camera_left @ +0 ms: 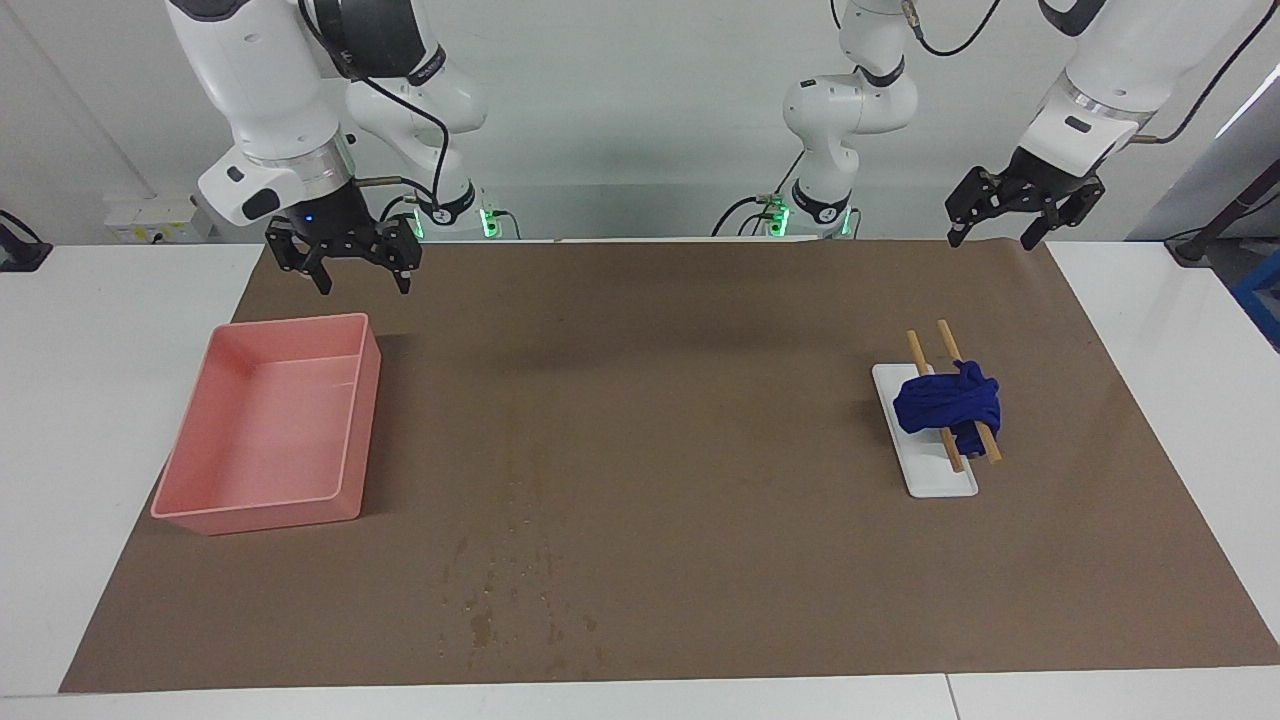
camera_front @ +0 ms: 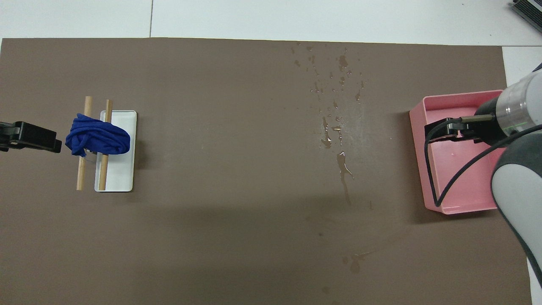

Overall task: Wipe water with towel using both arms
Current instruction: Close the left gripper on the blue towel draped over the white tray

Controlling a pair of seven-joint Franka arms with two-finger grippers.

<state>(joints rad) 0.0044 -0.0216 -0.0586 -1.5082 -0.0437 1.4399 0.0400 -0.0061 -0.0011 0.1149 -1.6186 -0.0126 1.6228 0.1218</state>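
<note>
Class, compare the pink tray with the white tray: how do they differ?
The pink tray is deep-walled and larger; the white tray is flat and small. The pink tray holds nothing; the white tray carries one stick and part of the towel. Both are rectangular and sit on the brown paper.

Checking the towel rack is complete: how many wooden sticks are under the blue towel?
2. Both wooden sticks lie side by side at the left arm's end, one on the white tray and one just off it, with the blue towel draped over them. None seems hidden.
</note>
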